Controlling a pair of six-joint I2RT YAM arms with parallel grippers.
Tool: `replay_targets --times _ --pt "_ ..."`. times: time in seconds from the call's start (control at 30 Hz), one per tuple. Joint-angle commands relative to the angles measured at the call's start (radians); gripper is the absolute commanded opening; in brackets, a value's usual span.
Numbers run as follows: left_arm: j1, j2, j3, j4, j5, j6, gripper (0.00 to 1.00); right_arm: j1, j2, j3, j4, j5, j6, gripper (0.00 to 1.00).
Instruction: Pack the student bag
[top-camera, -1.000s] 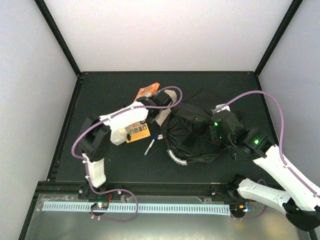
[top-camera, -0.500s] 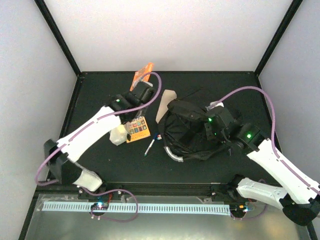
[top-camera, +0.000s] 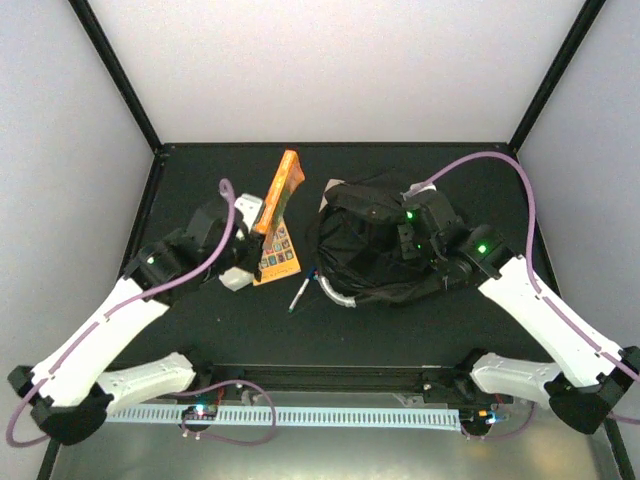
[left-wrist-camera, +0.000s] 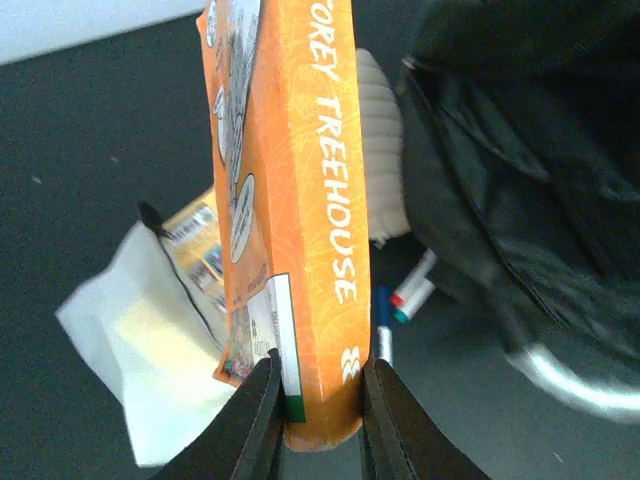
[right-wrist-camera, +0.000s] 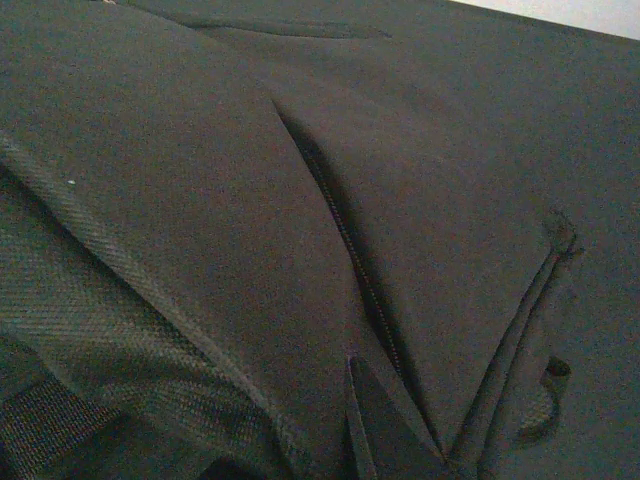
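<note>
The student bag (top-camera: 370, 255) is a large black backpack lying crumpled right of centre, its grey handle (top-camera: 340, 298) at its near-left edge. My right gripper (top-camera: 398, 238) is shut on a fold of the bag's top fabric, and black cloth (right-wrist-camera: 250, 200) fills the right wrist view around the pinch (right-wrist-camera: 385, 440). My left gripper (left-wrist-camera: 320, 400) is shut on the lower end of an orange book (left-wrist-camera: 300, 200). The book (top-camera: 277, 195) is held on edge, lifted left of the bag.
Under the book lie a whitish plastic pouch (left-wrist-camera: 140, 350), a colourful card (top-camera: 278, 256) and a beige ribbed item (left-wrist-camera: 382, 130). Pens (left-wrist-camera: 412, 295) and a blue marker (left-wrist-camera: 383, 325) lie between the card and the bag. Black frame posts line the table's edges.
The left arm has swung back to the left and tipped the orange book up on edge. The right gripper has dragged the bag leftward and toward the back.
</note>
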Motion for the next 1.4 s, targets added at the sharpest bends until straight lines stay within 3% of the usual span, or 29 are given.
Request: replay_targets --times 0.0,0.2,0.47,0.67,0.73,0.83,0.93,1.17,1.37 --pt "0.005 -0.137 -0.014 -0.009 0.239 -0.043 0.01 -0.022 0.013 0.048 0.105 -0.018 0.000 0.08" --pt "0.005 -0.217 -0.012 -0.036 0.481 -0.042 0.01 -0.028 0.041 0.065 0.120 -0.039 0.004 0.08" --pt "0.004 -0.267 -0.043 0.136 0.798 -0.117 0.02 -0.029 0.045 0.061 0.130 -0.045 0.008 0.08" --pt "0.005 -0.245 -0.058 0.156 0.976 -0.141 0.02 -0.028 0.041 0.071 0.132 -0.030 0.006 0.08" --pt "0.005 -0.237 -0.101 0.229 1.062 -0.201 0.01 -0.028 0.040 0.074 0.138 -0.030 0.001 0.08" --pt "0.007 -0.253 -0.196 0.472 1.219 -0.353 0.02 -0.028 0.040 0.086 0.134 -0.031 -0.002 0.08" --pt "0.012 -0.279 -0.318 0.704 1.267 -0.503 0.01 -0.029 0.032 0.090 0.132 -0.023 -0.007 0.08" --pt "0.110 -0.232 -0.358 0.543 1.289 -0.465 0.02 -0.032 -0.005 0.105 0.127 -0.043 -0.041 0.08" --pt "0.204 -0.196 -0.444 0.639 1.352 -0.582 0.02 -0.031 -0.057 0.089 0.151 -0.140 -0.086 0.08"
